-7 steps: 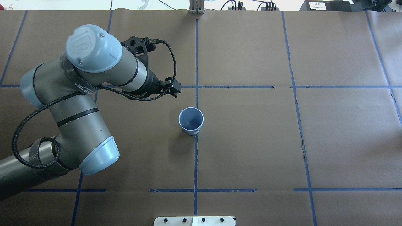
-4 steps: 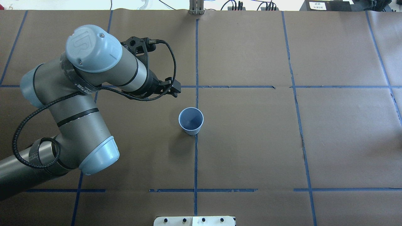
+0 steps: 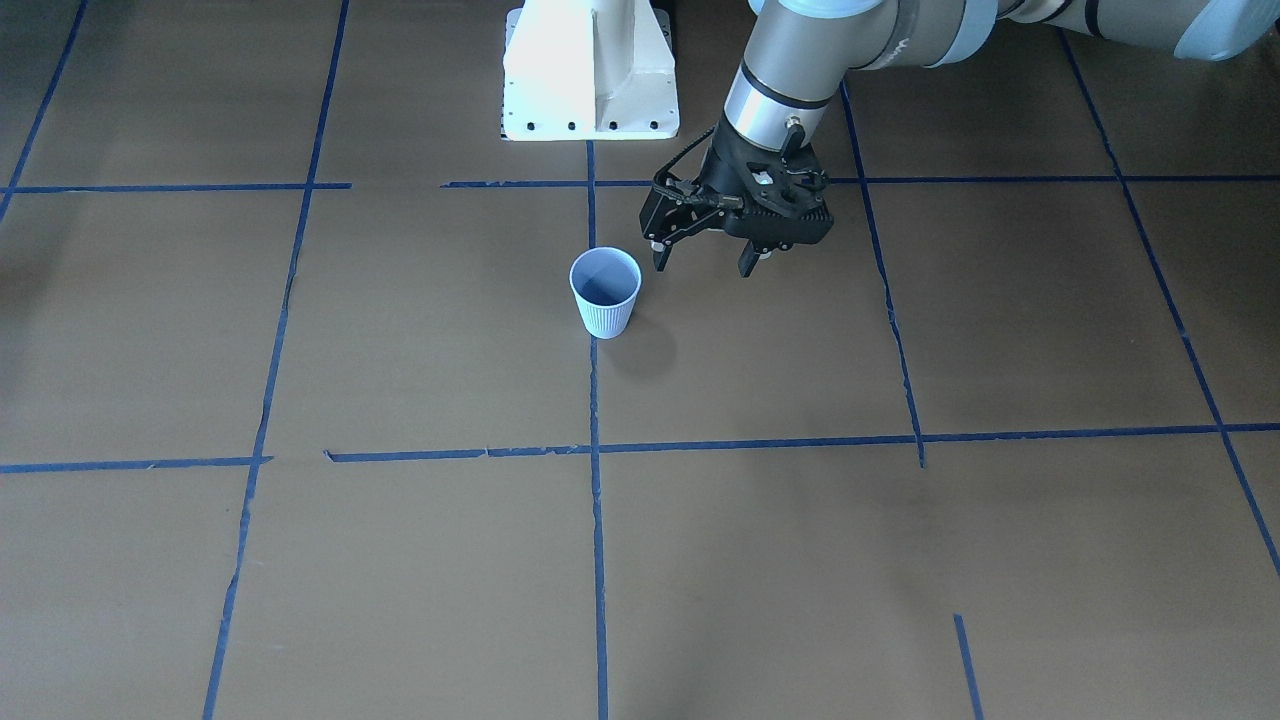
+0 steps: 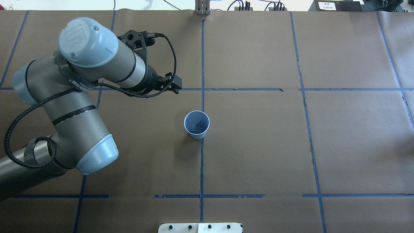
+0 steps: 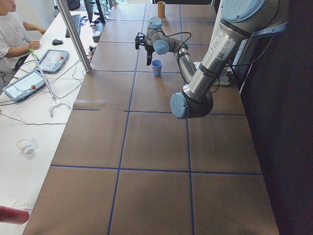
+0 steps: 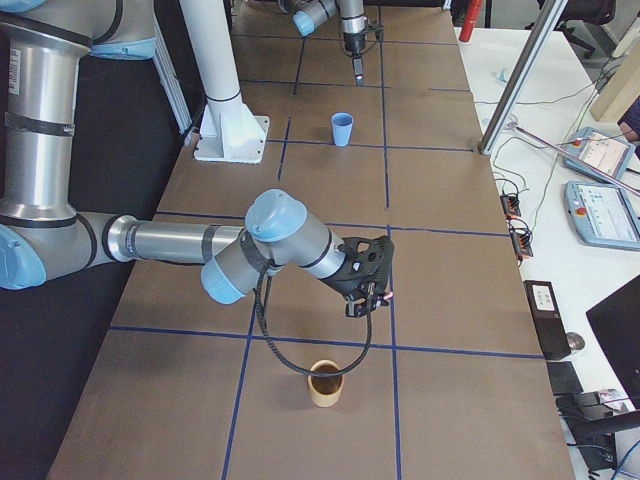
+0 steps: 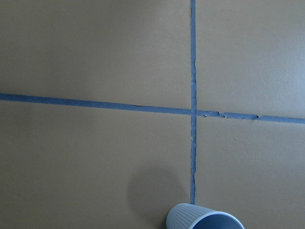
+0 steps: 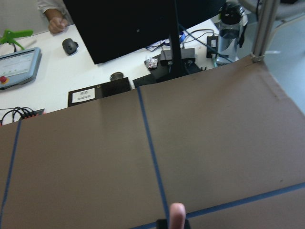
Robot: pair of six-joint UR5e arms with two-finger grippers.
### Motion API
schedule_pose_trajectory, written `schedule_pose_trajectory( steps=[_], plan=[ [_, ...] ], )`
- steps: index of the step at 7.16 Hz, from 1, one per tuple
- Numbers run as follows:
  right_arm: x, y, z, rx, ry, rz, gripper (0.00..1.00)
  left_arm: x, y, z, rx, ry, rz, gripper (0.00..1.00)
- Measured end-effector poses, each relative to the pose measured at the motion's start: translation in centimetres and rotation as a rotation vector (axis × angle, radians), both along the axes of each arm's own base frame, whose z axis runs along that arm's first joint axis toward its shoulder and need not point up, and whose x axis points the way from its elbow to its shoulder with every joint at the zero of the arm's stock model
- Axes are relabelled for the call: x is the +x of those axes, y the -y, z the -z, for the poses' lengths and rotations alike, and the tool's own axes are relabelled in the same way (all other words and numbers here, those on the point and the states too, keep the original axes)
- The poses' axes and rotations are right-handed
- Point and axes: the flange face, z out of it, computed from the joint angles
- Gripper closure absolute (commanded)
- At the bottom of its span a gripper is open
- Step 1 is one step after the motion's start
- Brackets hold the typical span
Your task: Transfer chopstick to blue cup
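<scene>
The blue cup (image 4: 196, 124) (image 3: 605, 290) stands upright near the table's middle, on a blue tape line, and nothing shows inside it. My left gripper (image 3: 705, 255) (image 4: 173, 85) hangs above the table beside the cup, open and empty, fingers pointing down. The cup's rim (image 7: 205, 220) sits at the bottom edge of the left wrist view. The chopstick (image 8: 177, 213) appears only as a pinkish rounded tip at the bottom of the right wrist view. My right gripper (image 6: 370, 298) is shut on it, far from the blue cup at the table's right end.
A brown cup (image 6: 325, 383) (image 5: 161, 9) stands on the table just below my right gripper. The white robot base (image 3: 590, 70) is on the near side of the blue cup. A person (image 5: 10, 34) sits at a side desk with tablets and cables.
My left arm has drawn back to the left and slightly toward the far side, widening the gap between its gripper and the blue cup. The cup has not moved.
</scene>
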Motion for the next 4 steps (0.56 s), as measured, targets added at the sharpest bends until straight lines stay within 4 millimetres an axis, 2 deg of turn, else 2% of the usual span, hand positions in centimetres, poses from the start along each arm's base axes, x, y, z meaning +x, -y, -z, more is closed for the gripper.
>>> schedule_pose_trajectory(
  steps=[2, 3, 4],
  plan=[
    [-7.7, 5.3, 6.1, -0.026, 0.174, 0.107, 0.98, -2.3, 1.7, -1.8, 0.015, 0.028, 0.019, 0.0],
    [-12.2, 7.7, 9.9, -0.034, 0.241, 0.168, 0.97, -3.4, 2.5, -2.8, 0.038, 0.05, 0.017, 0.0],
    [-17.6, 9.6, 14.4, -0.046, 0.31, 0.227, 0.97, -4.4, 3.0, -3.7, 0.05, 0.066, 0.019, 0.0]
  ],
)
